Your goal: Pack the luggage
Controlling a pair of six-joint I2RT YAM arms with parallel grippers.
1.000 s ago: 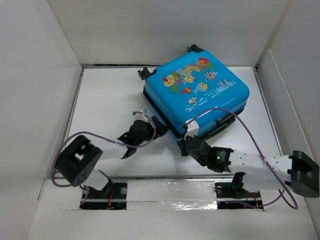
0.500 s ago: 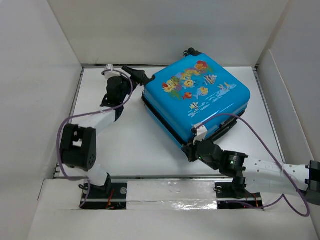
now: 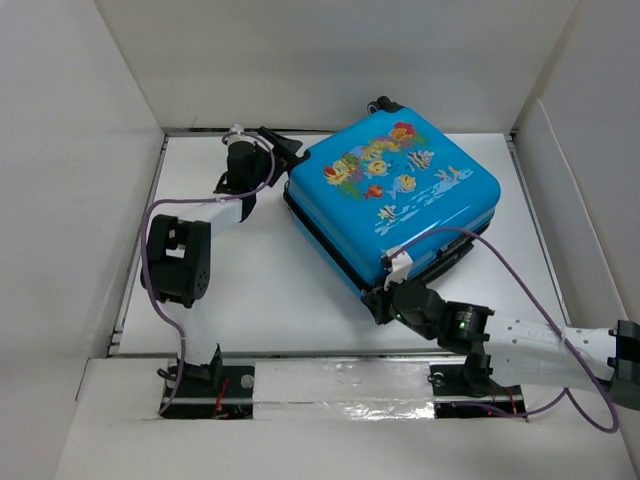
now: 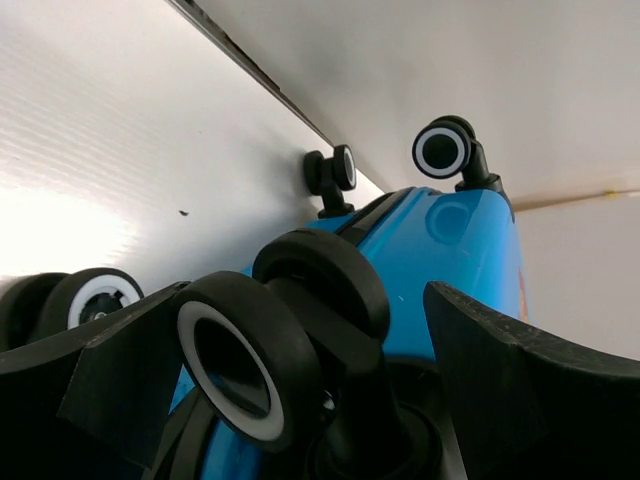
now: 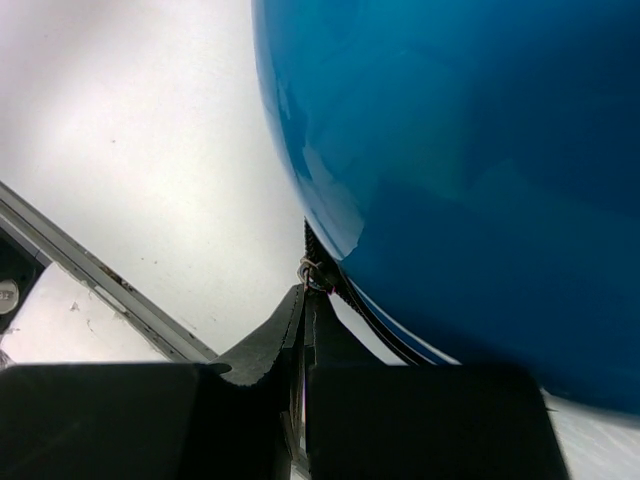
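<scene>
The luggage is a bright-blue suitcase with a fish print. It lies shut and flat on the white table, turned at an angle. My left gripper is at its far left corner. In the left wrist view that gripper is open wide, with a black wheel between the fingers. My right gripper is at the suitcase's near corner. In the right wrist view it is shut on the small zipper pull, under the blue shell.
White walls close in the table on the left, back and right. The suitcase's other wheels stick out toward the back wall. Purple cables loop from both arms. A metal rail runs along the near edge.
My left arm swung from the suitcase's near left side to its far left corner, and its gripper opened. My right gripper stayed at the near corner, still shut. The suitcase turned slightly.
</scene>
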